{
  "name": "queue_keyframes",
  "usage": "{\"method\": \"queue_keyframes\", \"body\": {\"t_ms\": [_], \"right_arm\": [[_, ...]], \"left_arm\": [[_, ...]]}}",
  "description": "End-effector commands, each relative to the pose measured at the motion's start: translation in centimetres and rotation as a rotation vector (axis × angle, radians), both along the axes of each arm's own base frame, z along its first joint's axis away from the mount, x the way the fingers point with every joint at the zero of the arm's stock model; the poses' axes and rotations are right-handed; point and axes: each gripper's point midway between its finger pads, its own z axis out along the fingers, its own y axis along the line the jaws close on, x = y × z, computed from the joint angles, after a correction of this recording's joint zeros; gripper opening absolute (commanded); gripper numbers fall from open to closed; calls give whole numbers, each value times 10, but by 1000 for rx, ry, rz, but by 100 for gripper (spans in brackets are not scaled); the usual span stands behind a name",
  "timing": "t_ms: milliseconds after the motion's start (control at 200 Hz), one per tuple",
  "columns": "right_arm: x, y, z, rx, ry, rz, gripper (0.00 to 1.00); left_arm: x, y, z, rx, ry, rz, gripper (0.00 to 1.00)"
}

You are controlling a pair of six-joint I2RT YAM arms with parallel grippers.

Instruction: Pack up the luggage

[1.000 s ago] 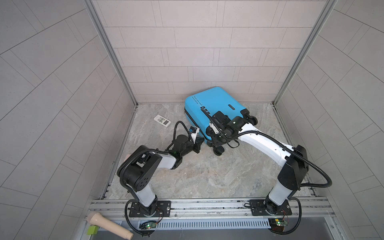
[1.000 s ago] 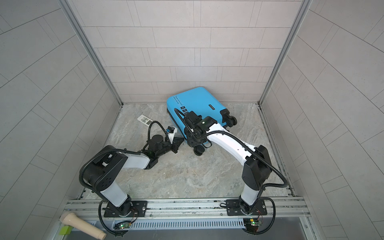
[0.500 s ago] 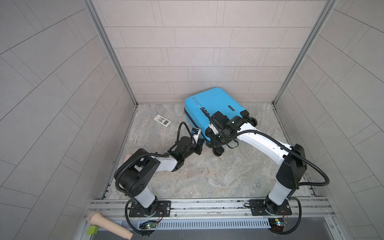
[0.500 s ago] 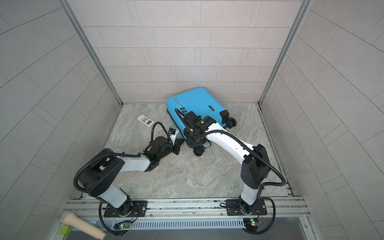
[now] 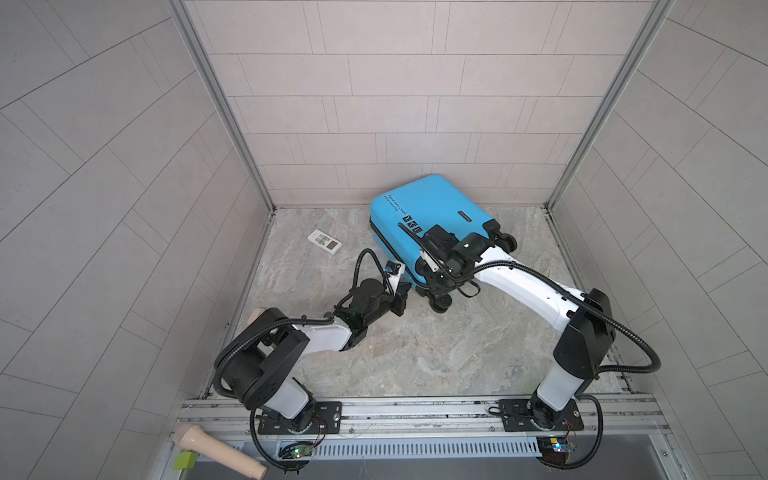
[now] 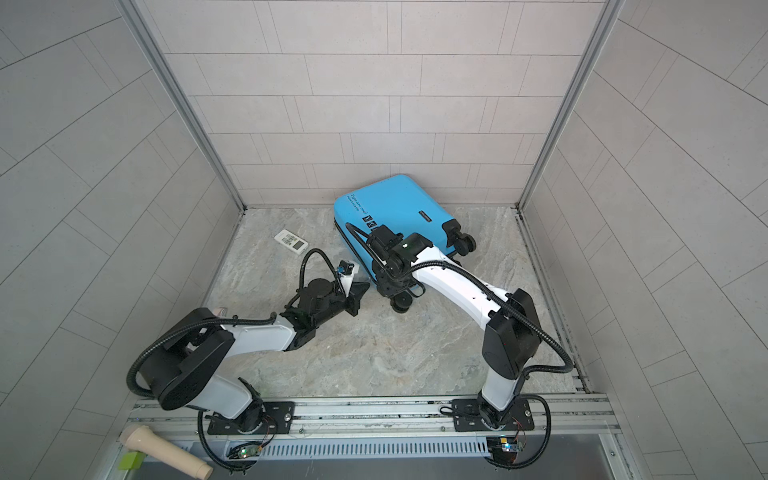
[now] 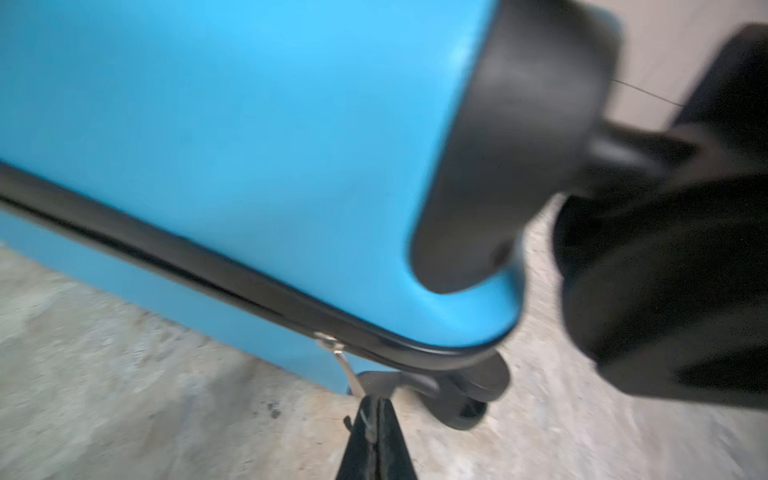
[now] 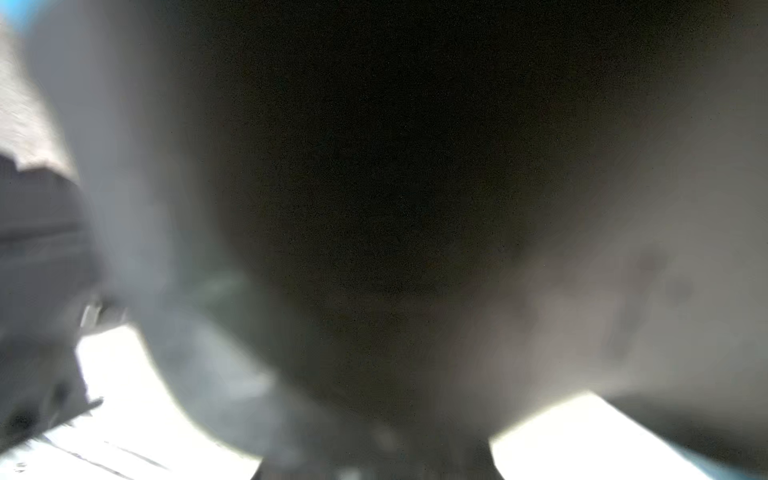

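Two arms are set at one closed piece of luggage, a bright-blue hard shell that is seen in both top views lying flat at about 12 o'clock on the marbled floor. Its far edge is placed against the back wall, and its wheeled end is turned toward 4 o'clock.

The left gripper is held low, just off the luggage's edge at about 7 o'clock of the shell. In the left wrist view its fingertips are pressed together on the silver zipper pull, which is drawn out taut from the black zipper that runs round the shell. A black wheel is seen just beyond the pull, resting on the floor.

The right gripper is lowered over the luggage's corner at about 6 o'clock, next to the wheel there. Its wrist view is filled by a dark, blurred mass, possibly that wheel, so whether the jaws are wide, narrow or closed on anything cannot be told.

A white remote control is left on the floor at about 10 o'clock, well apart from both grippers.
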Motion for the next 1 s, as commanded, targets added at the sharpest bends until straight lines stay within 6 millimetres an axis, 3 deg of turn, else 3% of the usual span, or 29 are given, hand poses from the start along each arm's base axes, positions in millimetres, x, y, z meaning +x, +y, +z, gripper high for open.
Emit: {"method": "queue_keyframes", "body": {"t_ms": [0, 240, 360, 475, 796, 861, 931, 996], "right_arm": [[36, -1, 66, 75, -251, -46, 0], [35, 26, 78, 222, -224, -28, 0], [35, 24, 72, 208, -214, -33, 0], [32, 19, 66, 194, -206, -38, 0], [17, 3, 54, 182, -208, -65, 0], [14, 0, 52, 182, -209, -69, 0], [11, -3, 51, 183, -210, -70, 0], [8, -6, 51, 180, -214, -71, 0]], "left_arm": [[-26, -14, -10, 29, 23, -132, 0], [-19, -16, -9, -5, 17, -102, 0], [-15, -4, -7, -13, -10, -38, 0], [-14, 13, -3, -2, -67, 25, 6], [-5, 55, 37, -23, -180, 226, 1], [-4, 59, 39, -20, -195, 246, 11], [-8, 56, 37, -22, -204, 216, 42], [-12, 49, 37, -10, -228, 161, 46]]}}
